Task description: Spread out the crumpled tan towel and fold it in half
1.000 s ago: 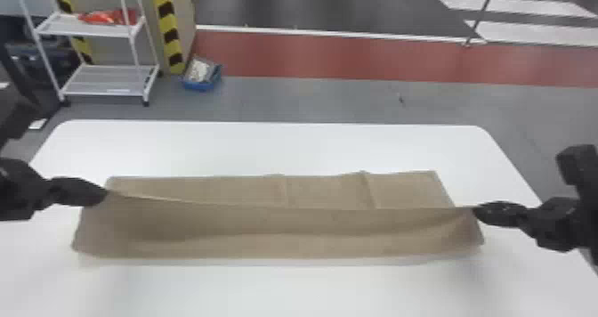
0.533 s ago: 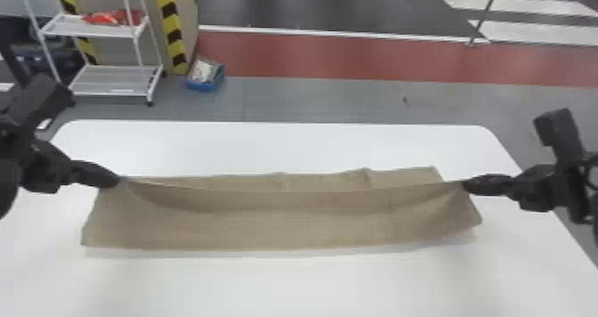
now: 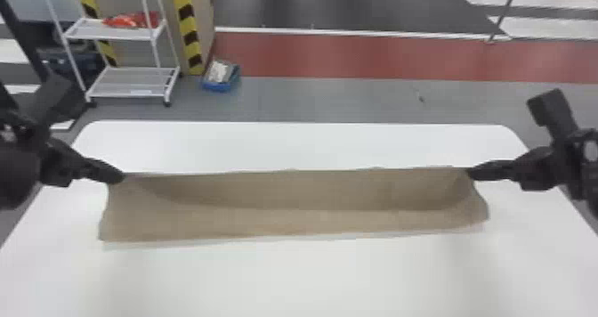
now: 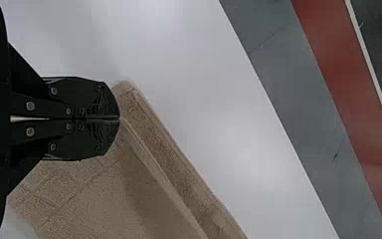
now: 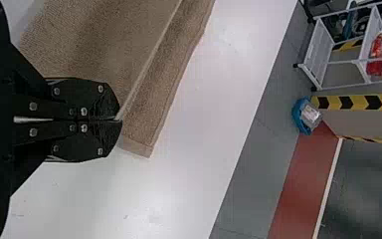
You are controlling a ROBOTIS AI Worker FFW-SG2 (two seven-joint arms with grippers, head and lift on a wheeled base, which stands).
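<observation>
In the head view the tan towel [image 3: 284, 205] stretches across the white table, its far edge held up between both grippers and its near part lying on the table. My left gripper [image 3: 121, 176] is shut on the towel's left corner, and my right gripper [image 3: 471, 172] is shut on the right one. The left wrist view has the left gripper [image 4: 118, 118] closed at the edge of the towel [image 4: 154, 199], with another layer beyond that edge. Likewise, in the right wrist view the right gripper [image 5: 119, 120] pinches the towel [image 5: 99, 45], a strip of cloth showing past the held edge.
The white table [image 3: 311, 147] extends beyond the towel on the far and near sides. Behind it on the floor stand a white wire shelf [image 3: 133, 82] at the left and a blue bin [image 3: 221, 76].
Both grippers have moved away from the robot toward the table's far side, carrying the raised edge. It now covers the far part of the towel in the head view. The near edge has slid slightly away too.
</observation>
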